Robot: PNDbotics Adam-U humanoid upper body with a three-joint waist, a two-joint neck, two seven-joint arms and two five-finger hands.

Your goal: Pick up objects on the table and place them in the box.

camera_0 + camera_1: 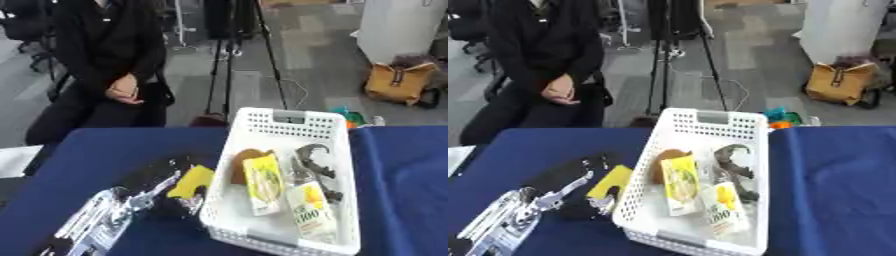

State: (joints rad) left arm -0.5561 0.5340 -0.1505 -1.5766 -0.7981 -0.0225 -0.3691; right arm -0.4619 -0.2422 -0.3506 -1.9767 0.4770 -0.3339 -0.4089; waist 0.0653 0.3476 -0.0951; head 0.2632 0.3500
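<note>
In the left eye view, the left hand (pixel 171 187) has its fingers curled around a flat yellow object (pixel 192 181), held just beside the left wall of the white basket (pixel 289 120), not yet over it. My guess is that the object could catch on the rim and drop onto the blue table (pixel 79 155).

In the right eye view, the basket already holds 2 yellow packets (pixel 677 187), a brown item and a dark one. The right hand is not visible.
</note>
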